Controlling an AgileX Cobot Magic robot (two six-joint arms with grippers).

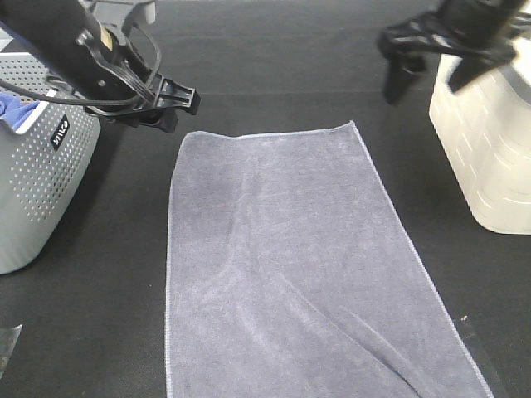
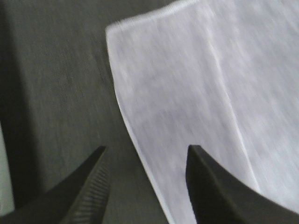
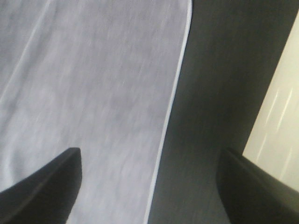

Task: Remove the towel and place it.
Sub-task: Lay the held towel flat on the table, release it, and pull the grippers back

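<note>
Flat on worktop point(image 1: 124, 332), towel point(image 1: 290, 265) with long axis top to bottom of frame; upper-left corner just beside released left hand point(image 1: 176, 108), upper-right near released right hand point(image 1: 430, 76)

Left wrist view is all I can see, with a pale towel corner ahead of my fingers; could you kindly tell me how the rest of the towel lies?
Observer: The large grey-lavender terry towel lies spread flat on the black table, with a few soft creases. It runs out past the near edge of the high view.
Operator: Thank you. Where is the other arm, please?
Observer: The right gripper hovers by the towel's other far corner, fingers wide apart and holding nothing, close to a cream plastic basket.
</note>
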